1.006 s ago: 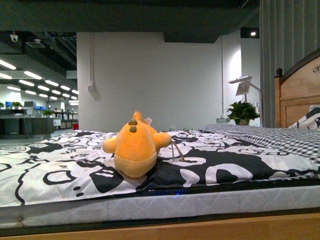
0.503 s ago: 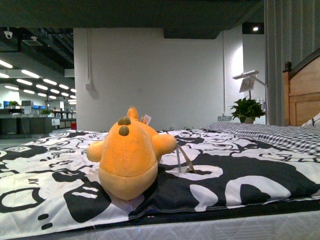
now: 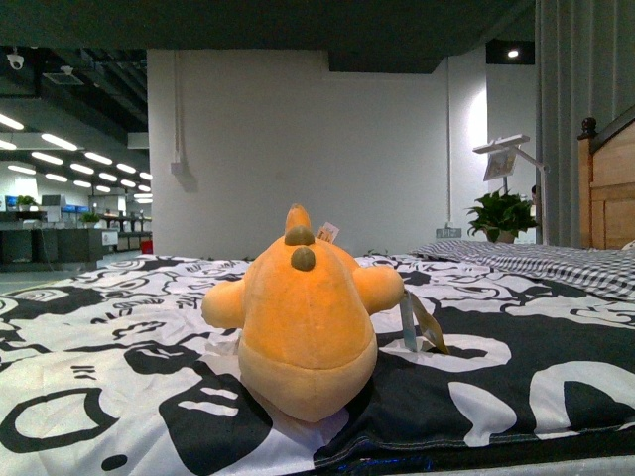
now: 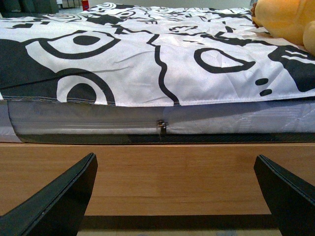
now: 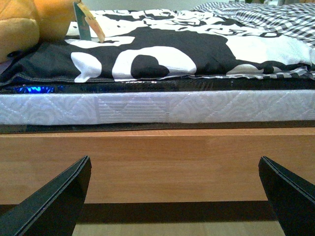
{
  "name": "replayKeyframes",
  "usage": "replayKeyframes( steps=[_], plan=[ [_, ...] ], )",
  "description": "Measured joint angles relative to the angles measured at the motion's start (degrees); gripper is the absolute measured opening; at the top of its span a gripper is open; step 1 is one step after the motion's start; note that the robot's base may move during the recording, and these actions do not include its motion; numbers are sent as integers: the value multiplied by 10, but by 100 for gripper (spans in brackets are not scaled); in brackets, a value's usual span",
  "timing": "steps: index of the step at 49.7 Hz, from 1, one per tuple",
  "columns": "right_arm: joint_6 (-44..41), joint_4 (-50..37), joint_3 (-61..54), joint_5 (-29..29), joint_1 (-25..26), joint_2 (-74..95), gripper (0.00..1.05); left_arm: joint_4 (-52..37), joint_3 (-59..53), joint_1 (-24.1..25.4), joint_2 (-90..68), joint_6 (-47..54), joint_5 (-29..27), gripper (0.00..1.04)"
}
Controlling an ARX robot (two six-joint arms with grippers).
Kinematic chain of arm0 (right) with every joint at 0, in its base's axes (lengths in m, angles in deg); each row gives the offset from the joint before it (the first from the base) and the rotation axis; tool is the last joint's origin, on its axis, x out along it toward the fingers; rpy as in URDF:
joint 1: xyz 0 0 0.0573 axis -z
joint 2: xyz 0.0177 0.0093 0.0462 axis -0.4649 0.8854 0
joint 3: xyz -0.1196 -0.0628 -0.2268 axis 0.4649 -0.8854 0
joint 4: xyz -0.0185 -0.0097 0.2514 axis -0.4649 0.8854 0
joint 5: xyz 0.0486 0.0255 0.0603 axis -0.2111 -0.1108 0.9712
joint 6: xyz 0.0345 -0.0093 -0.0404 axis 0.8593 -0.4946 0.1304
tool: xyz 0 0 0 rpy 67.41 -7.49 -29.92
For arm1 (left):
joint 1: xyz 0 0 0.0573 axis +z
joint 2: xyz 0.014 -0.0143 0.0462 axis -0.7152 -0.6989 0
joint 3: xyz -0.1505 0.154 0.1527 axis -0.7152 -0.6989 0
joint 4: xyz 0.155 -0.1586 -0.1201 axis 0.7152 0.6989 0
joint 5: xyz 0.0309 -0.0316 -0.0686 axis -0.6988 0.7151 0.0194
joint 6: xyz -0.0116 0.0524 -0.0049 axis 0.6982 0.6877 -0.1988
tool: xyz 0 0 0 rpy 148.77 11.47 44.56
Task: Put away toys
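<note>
- Item under task: one soft orange-yellow plush toy point(image 3: 303, 327), pear-shaped, lies on the black-and-white patterned bed cover point(image 3: 99, 397), close to the front edge of the bed and well short of the far edge.
- A pale ribbon tag point(image 3: 422, 322) hangs from the toy's side and trails onto the cover.
- Left gripper point(image 4: 174, 157): fingers spread wide, nothing between them. It faces the wooden bed rail point(image 4: 157, 172), below the white quilted mattress point(image 4: 98, 120).
- Right gripper point(image 5: 174, 159): fingers likewise wide apart and empty, and also level with the rail, below the cover.
- Neither gripper touches the toy. Each wrist view catches only a margin of it, up on the cover.
- Step in hand, as judged: approach. The pick-up has not begun and the task is at its start.
- Next move calls for: raising one arm above the mattress edge, reaching in over the cover and closing on the toy's rounded body, not on the tag.
- No storage place is visible, so the destination cannot be stated.
</note>
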Motion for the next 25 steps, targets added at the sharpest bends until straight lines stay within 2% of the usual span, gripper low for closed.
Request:
replayKeyframes(
  steps=[6, 8, 10, 16, 25],
  plan=[
    [1, 0, 0, 2, 0, 0, 104, 0, 0, 0, 0, 0, 0, 99],
    [15, -5, 0, 37, 11, 3, 104, 0, 0, 0, 0, 0, 0, 99],
    [52, -31, 2, 105, 42, 22, 104, 0, 0, 0, 0, 0, 0, 99],
    [111, -119, 40, 179, 108, 111, 104, 0, 0, 0, 0, 0, 0, 99],
    [123, -233, 118, 174, 114, 261, 104, 0, 0, 0, 0, 0, 0, 99]
  ],
)
